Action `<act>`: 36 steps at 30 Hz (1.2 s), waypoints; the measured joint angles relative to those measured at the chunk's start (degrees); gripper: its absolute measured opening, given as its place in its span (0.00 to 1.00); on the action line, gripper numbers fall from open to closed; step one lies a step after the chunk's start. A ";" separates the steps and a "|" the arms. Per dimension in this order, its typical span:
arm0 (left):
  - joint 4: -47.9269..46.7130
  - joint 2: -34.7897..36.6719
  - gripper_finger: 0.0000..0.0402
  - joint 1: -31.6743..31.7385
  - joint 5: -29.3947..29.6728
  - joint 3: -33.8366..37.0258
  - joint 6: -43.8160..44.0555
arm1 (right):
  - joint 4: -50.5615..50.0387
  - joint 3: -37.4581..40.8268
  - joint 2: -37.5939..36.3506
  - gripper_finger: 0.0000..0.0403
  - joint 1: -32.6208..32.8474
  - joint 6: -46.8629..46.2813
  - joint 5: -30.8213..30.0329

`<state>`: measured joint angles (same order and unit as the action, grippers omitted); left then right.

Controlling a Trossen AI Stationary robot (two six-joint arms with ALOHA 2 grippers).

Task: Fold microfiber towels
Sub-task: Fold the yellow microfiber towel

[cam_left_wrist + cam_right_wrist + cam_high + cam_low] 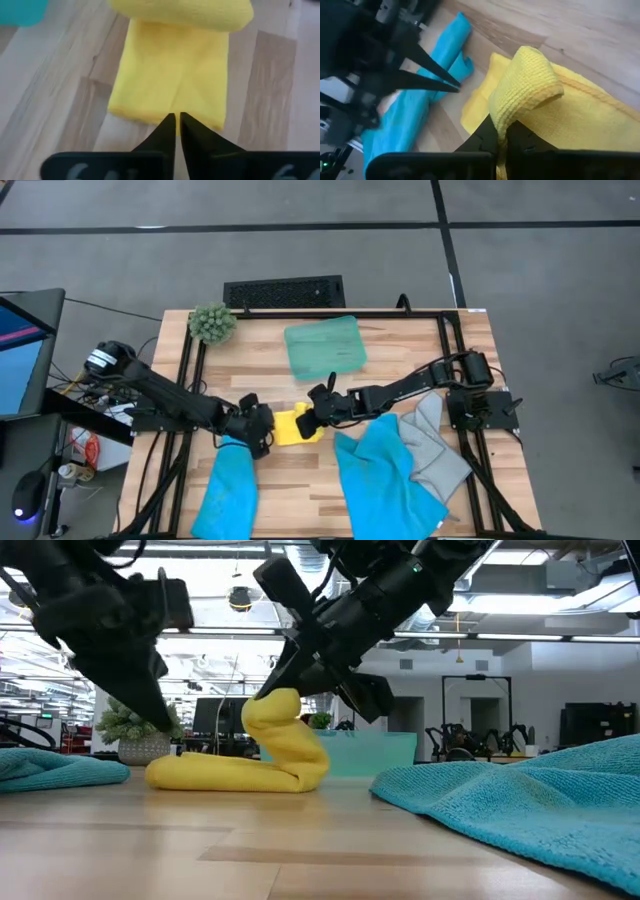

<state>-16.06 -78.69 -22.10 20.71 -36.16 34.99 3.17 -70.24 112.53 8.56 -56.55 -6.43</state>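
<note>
The yellow microfiber towel (293,430) lies folded on the wooden table between my two grippers. One of its ends is raised in a hump (275,715). My right gripper (318,415) is shut on that hump. My left gripper (262,428) is shut with nothing between its fingers. It hovers just above the towel's other end (165,100) without touching it. One blue towel (228,490) lies bunched at the near left. A second blue towel (385,475) and a grey one (438,448) lie at the near right. My right gripper pinches the raised fold of the yellow towel (520,100) between its two fingers, several layers thick. The fingers come slanting down from the table's right side. The fold arches up over the fingertips, and the rest of the towel (230,775) lies flat on the table.
A translucent teal tray (325,345) lies toward the far edge, just beyond the grippers. A fuzzy green plant ball (212,322) stands at the far left corner. Bare wood (300,490) shows between the two blue towels near the front edge.
</note>
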 joint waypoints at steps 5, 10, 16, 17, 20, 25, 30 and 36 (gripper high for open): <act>0.54 -7.09 0.01 0.58 -1.81 0.02 0.18 | 0.60 0.00 0.00 0.08 0.98 0.07 0.36; 4.09 -10.58 0.00 0.58 -0.99 -0.09 0.72 | 2.29 0.00 0.23 0.08 1.64 0.19 0.45; 6.21 -10.95 0.00 0.61 -1.12 -0.04 0.39 | 3.52 0.01 1.27 0.08 1.55 0.30 0.58; 6.47 -10.96 0.00 0.61 -1.21 -0.04 0.36 | 3.58 0.00 1.25 0.08 1.57 0.83 0.58; 7.02 -10.98 0.00 0.61 -1.21 0.00 0.24 | 4.66 0.02 1.25 0.08 1.57 1.69 0.60; 8.66 -11.02 0.00 0.61 -0.83 0.04 0.27 | 7.57 0.00 1.25 0.15 1.56 3.05 0.37; 9.56 -11.02 0.00 0.61 -0.57 0.04 0.28 | 7.54 -0.02 1.25 0.28 0.97 3.07 0.32; 9.56 -11.02 0.00 0.61 -0.49 0.04 0.30 | 7.57 -0.01 1.25 0.47 1.16 3.12 0.36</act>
<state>-6.50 -89.71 -21.50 20.22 -36.12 35.28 10.74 -70.25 113.78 9.72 -53.43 -6.07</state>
